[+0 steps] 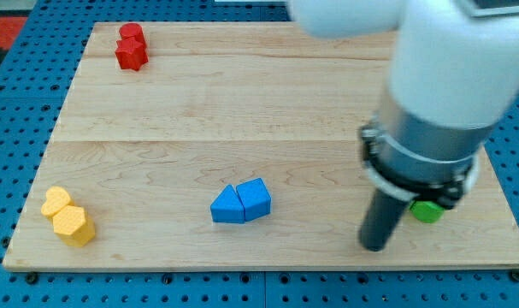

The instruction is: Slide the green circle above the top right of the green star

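Nearest the view's bottom edge, my tip [374, 245] stands on the wooden table [276, 103] toward the view's lower right, a dark rod hanging from the bulky white and grey arm [439, 94] that fills the upper right of the view. No claw shows anywhere on this rig, since the arm ends only in the rod, so whether one is apart or together does not arise. Just to the right of my tip, and slightly higher in the view, a green block [427, 211] peeks out from under the arm's black collar; only a small part of it is visible, so I cannot tell its shape, nor whether it is the circle or the star. It looks close to the rod but apart from it. A second green block cannot be made out; the arm hides much of the right side of the table. Left of my tip, near the middle of the table's lower half, two blue blocks [241, 203] sit touching one another, the left one a triangle, the right one a cube. At the view's lower left two yellow blocks [68, 216] lie pressed together, the lower one six-sided. At the view's upper left two red blocks [132, 46] also touch, one above the other, well apart from everything else.
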Motion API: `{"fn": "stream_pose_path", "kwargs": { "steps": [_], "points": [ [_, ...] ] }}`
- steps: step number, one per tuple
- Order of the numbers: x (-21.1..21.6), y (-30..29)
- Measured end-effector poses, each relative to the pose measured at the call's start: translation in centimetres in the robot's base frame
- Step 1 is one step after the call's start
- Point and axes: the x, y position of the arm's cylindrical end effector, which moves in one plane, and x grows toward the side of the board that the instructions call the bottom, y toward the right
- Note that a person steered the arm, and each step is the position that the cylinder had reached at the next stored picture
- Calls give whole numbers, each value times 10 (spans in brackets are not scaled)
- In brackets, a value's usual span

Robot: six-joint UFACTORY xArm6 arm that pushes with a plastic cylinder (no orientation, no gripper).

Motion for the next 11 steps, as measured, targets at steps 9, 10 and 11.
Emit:
{"fn": "stream_pose_path", "kwargs": {
  "steps": [9,10,11],
  "points": [
    [-19,60],
    [-22,87],
    [-42,91]
  ]
}}
